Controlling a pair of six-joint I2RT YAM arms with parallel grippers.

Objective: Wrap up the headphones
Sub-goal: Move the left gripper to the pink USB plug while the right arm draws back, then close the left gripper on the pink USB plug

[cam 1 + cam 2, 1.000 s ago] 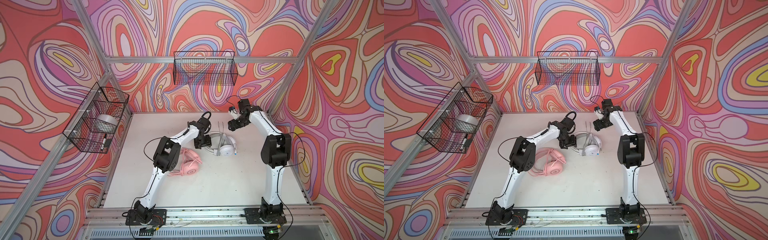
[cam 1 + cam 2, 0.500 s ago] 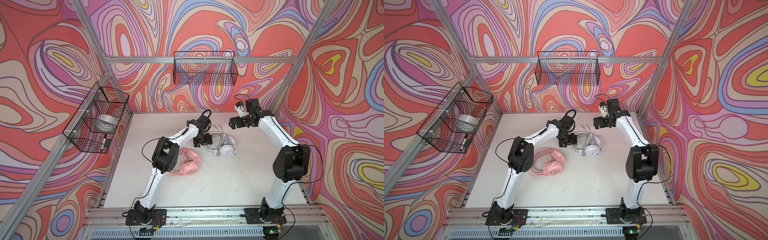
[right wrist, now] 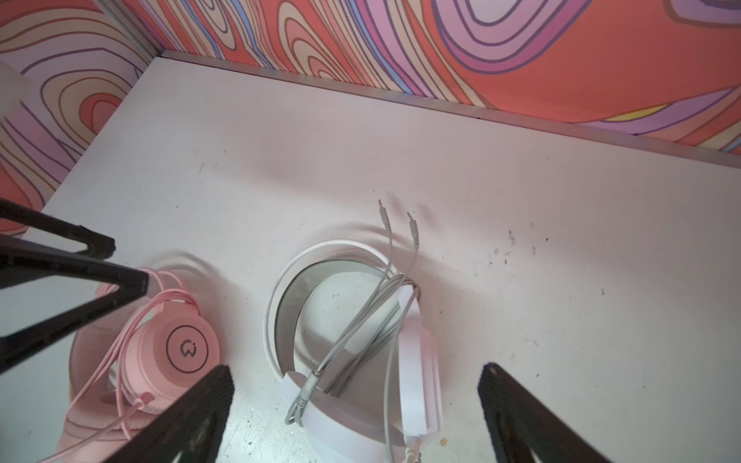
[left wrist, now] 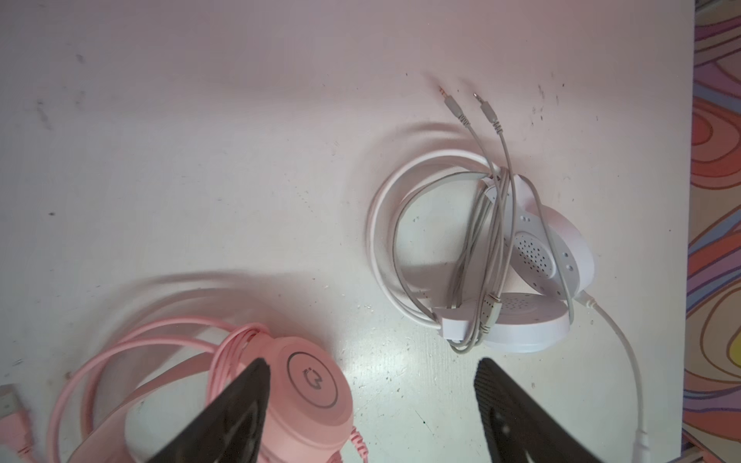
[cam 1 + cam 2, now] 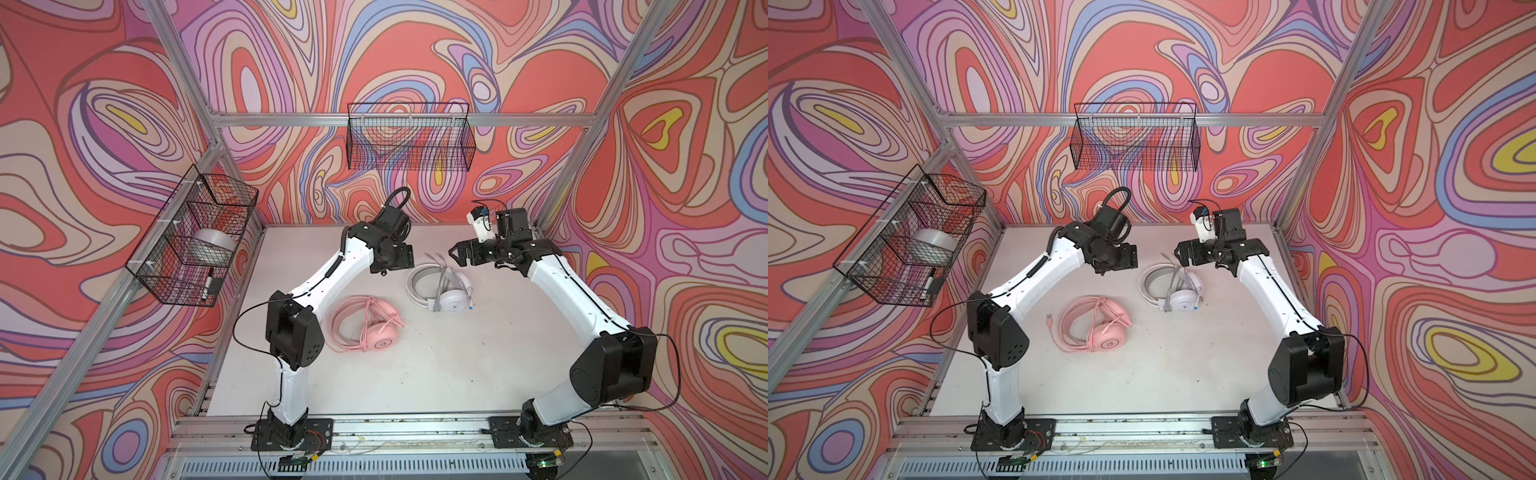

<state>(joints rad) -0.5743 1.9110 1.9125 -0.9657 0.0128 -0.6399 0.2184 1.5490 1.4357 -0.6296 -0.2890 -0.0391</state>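
on the white table point(image 5: 457, 365), toward the back wall:

item, white headset point(image 5: 440, 286) point(image 5: 1173, 291): lies on its side, earcups together, headband arching to the left in both top views. grey-white cable point(image 4: 481, 248) is looped several times across band and earcups. two jack plugs point(image 4: 453, 106) point(image 3: 383, 214) stick out past the band onto bare table. one thicker white strand point(image 4: 625, 360) trails off separately.

item, pink headset point(image 5: 365, 324) point(image 5: 1096, 328): lies flat, nearer the front and to the left of the white one, close to it but apart. pink cable point(image 3: 120, 352) is wound over its earcup point(image 4: 316, 385) and band, with a loose end on the table.

item, left gripper point(image 5: 384, 270) point(image 5: 1113, 266): hangs above the table just behind and left of the white headset, touching nothing. the left wrist view shows its fingers point(image 4: 248, 401) spread wide with bare table between them, and the white headset just past the tips.

item, right gripper point(image 5: 457, 253) point(image 5: 1181, 257): hangs just behind and right of the white headset, facing the left gripper across it. its fingers point(image 3: 521, 409) stand fully apart in the right wrist view, empty, with the white headset below and between them.

fittings: wire basket point(image 5: 191, 245) on the left wall holds a pale roll point(image 5: 212, 249) and a marker point(image 5: 206, 286); a second basket point(image 5: 409, 137) hangs on the back wall.
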